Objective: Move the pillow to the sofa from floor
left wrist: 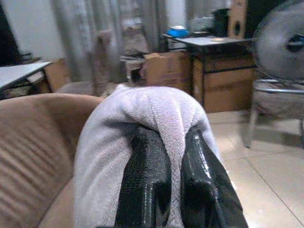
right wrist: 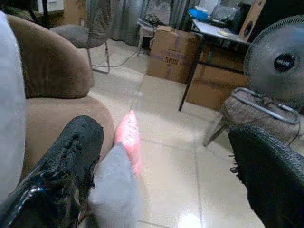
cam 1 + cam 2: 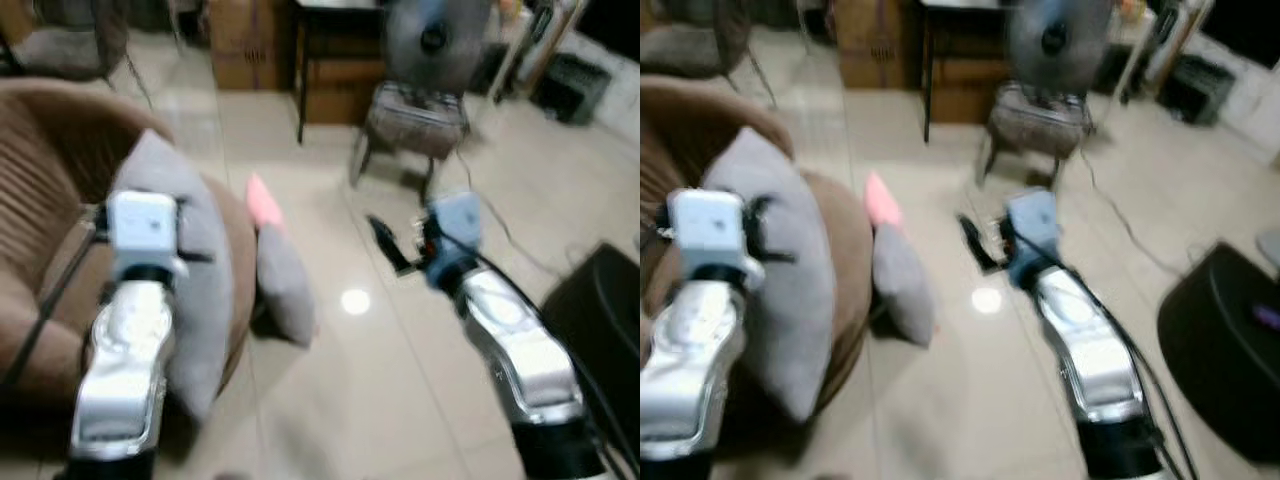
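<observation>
In the left eye view, the left pincer holds a grey pillow over the brown sofa, while a second grey pillow leans against the sofa on the floor. The left wrist view shows its fingers clenched on a fold of the pillow. In the right wrist view, the right pincer hangs released above the tiles, near the second pillow.

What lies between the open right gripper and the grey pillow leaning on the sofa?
Bare tiled floor separates the right gripper from the grey pillow against the sofa, seen in the left eye view.

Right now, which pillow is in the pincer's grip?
The big grey pillow over the sofa arm, pinched by the left pincer; the smaller grey and pink ones sit on the floor.
</observation>
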